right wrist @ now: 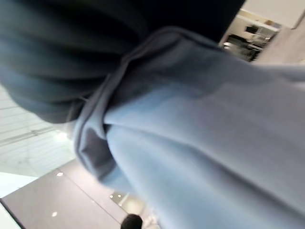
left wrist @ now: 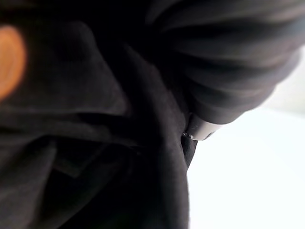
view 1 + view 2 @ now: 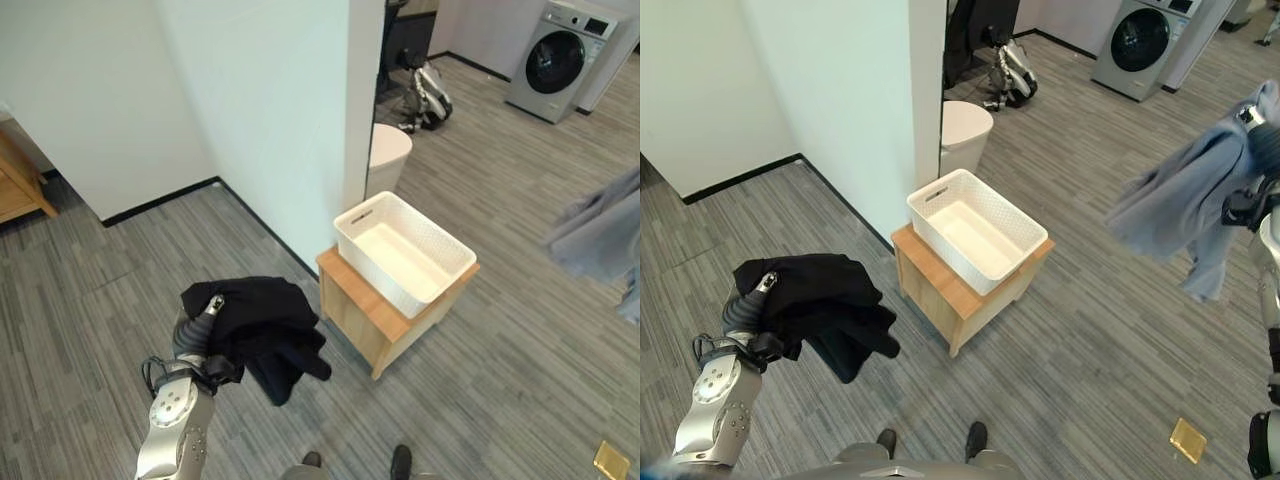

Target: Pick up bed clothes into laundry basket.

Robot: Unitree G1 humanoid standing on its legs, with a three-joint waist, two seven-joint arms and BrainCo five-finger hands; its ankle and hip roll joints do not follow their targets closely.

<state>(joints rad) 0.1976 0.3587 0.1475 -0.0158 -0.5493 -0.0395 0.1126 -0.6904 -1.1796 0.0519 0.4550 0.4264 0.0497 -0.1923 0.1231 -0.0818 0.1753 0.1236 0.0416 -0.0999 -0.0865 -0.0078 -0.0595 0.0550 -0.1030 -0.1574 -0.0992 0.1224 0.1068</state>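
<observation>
The left hand [image 3: 752, 300] is seen at the lower left of the right eye view, raised above the floor with a black garment [image 3: 825, 305] bunched over it. The garment is carried there, draped across the hand and hanging off to the right, but the fingers are buried in the cloth (their curl cannot be told). In the left wrist view the dark ribbed cover is pressed close against the same black folds [image 2: 95, 143].

The right hand [image 3: 1252, 118] is found at the far right edge of the right eye view, held high, with a pale blue-grey garment [image 3: 1185, 205] hanging from it in loose folds well above the floor. A silver finger shows at the top of the cloth, yet the grip itself is covered. In the right wrist view the blue cloth [image 1: 205, 143] is gathered just beside the ribbed cover.

Between the two arms, near the middle of the frame, a white laundry basket [image 3: 1015, 262] is set on a low wooden stand [image 3: 940, 300], beside a white wall [image 3: 840, 90]. A washing machine [image 3: 1145, 38] stands at the upper right.
</observation>
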